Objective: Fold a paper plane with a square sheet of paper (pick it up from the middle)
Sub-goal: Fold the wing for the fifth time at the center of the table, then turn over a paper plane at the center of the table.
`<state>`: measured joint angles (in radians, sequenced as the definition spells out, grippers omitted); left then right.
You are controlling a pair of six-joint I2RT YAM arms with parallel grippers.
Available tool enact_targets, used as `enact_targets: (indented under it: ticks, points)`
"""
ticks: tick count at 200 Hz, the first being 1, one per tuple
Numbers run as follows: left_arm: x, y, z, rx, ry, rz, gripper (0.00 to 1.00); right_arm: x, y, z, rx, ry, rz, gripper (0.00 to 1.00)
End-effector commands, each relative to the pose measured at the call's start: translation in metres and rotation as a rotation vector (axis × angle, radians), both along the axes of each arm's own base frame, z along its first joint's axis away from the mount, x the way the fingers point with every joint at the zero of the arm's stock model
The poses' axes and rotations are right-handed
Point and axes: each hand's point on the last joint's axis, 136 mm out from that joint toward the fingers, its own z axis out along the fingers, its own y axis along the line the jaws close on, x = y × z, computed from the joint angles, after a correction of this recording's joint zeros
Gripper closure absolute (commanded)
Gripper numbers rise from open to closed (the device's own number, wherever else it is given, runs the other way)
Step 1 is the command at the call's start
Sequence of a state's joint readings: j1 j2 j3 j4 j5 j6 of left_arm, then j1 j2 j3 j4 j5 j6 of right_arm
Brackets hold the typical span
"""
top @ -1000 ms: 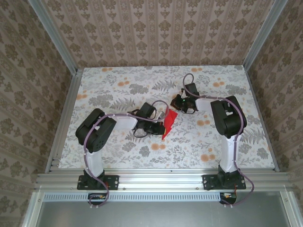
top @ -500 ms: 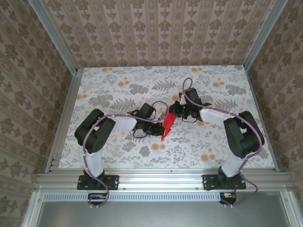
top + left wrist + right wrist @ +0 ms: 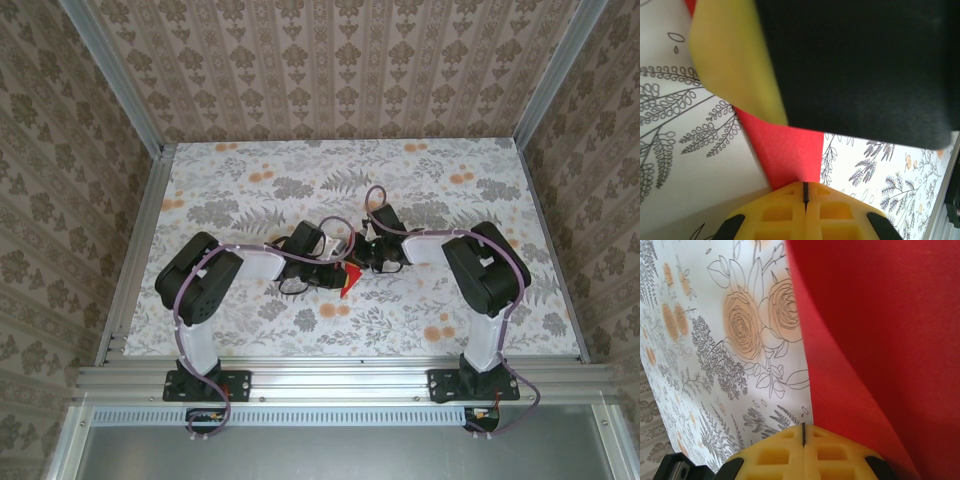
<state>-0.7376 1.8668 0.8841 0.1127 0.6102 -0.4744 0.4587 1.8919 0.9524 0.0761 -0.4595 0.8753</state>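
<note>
Red paper plane [image 3: 347, 281] largely hidden between left gripper [image 3: 333, 270] and right gripper [image 3: 363, 261]

No readable text, label, brand, number or sign anywhere; only flower patterns printed, without any letters.

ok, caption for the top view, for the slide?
Left gripper and right gripper meet at the red paper mid-table, little of it showing between them.
</note>
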Motion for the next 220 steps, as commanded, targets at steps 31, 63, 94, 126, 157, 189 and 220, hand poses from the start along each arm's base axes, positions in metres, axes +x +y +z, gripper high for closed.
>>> enact_targets:
  ticks: [31,63,94,126,157,189,220]
  points:
    - [-0.021,0.037,-0.045,0.164,0.08,0.016,1.0,0.036,-0.022,-0.015,-0.091,-0.016,-0.128,0.99]
    - [-0.03,0.043,-0.05,0.18,0.097,0.01,1.0,0.058,-0.038,-0.016,-0.116,-0.024,-0.198,0.98]
    - [-0.035,0.048,-0.055,0.2,0.108,0.012,1.0,0.078,-0.043,-0.017,-0.135,-0.027,-0.212,0.98]
    - [-0.037,0.051,-0.056,0.212,0.107,0.019,1.0,0.095,-0.049,-0.024,-0.152,-0.02,-0.232,0.98]
    - [-0.036,0.052,-0.056,0.217,0.106,0.026,1.0,0.113,-0.061,-0.021,-0.151,-0.038,-0.267,0.98]
    - [-0.026,0.043,-0.041,0.19,0.073,0.03,1.0,0.133,-0.064,0.017,-0.112,-0.124,-0.256,0.93]
    - [0.002,0.023,0.008,0.115,-0.035,0.05,0.87,0.124,-0.07,0.079,-0.127,-0.241,-0.217,0.78]
